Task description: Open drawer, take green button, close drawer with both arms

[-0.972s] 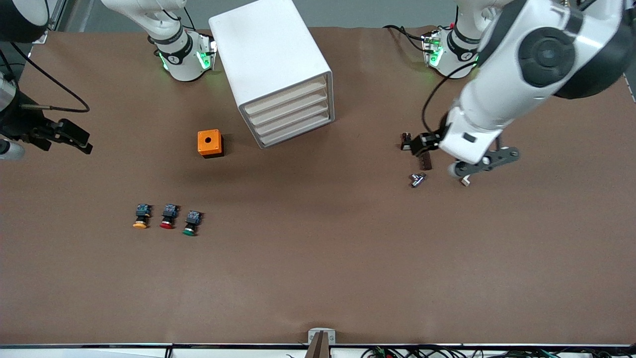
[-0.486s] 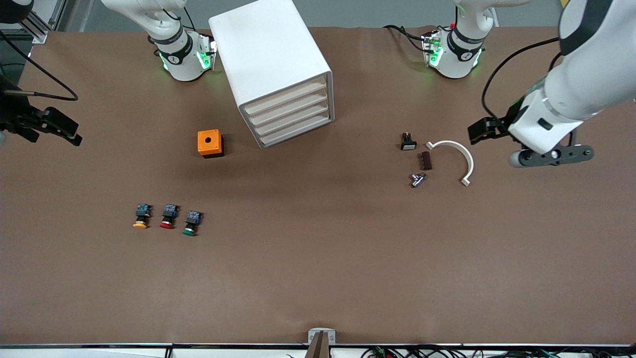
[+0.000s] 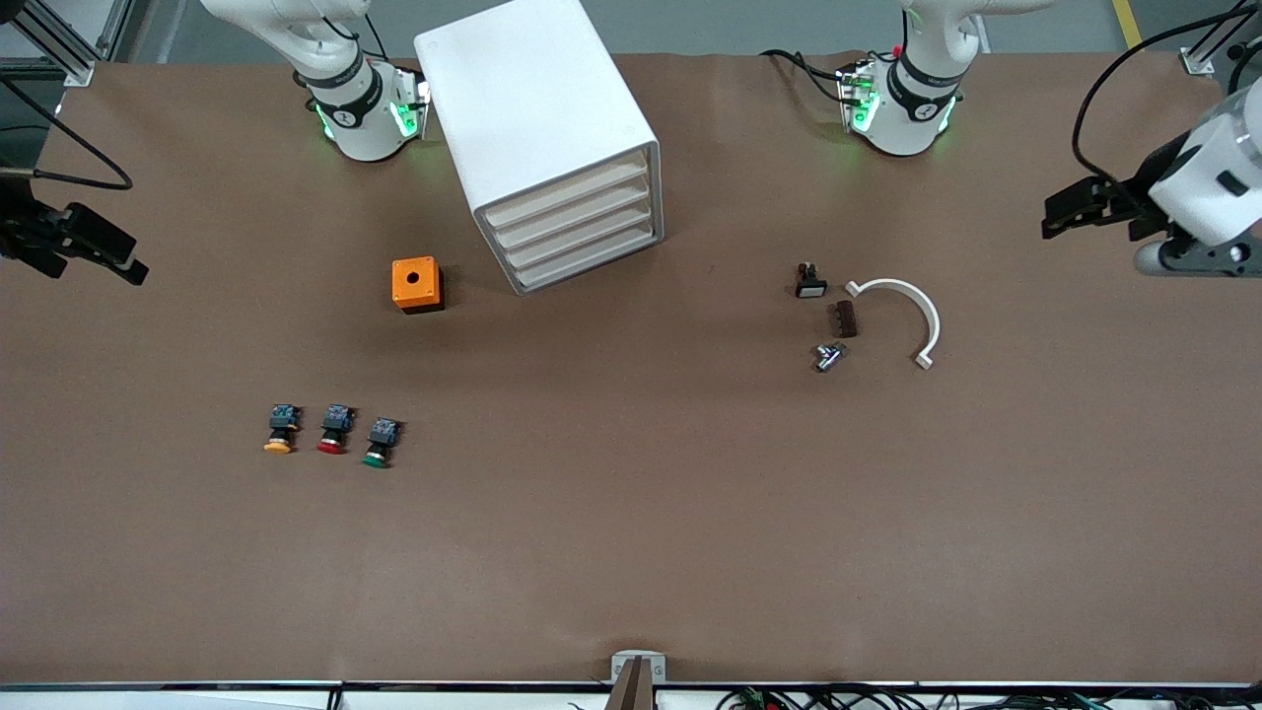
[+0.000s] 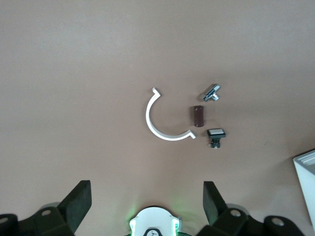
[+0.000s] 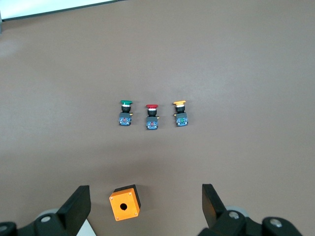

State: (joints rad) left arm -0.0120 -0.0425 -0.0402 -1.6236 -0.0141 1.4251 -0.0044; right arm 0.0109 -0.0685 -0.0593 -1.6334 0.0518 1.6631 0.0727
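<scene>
— Looking for the green button (image 3: pixel 378 441)? It lies on the table beside the red-capped one (image 3: pixel 334 429) and the yellow-capped one (image 3: pixel 281 429), well apart from both claws.
— And the drawer (image 3: pixel 580 240)?
— Shut, third down in the white cabinet (image 3: pixel 537 133).
— The claws?
— Right gripper (image 3: pixel 94 248) hangs at its arm's end of the table, fingers apart, empty. Left gripper (image 3: pixel 1089 207) hangs at its own end, also apart, empty.
</scene>
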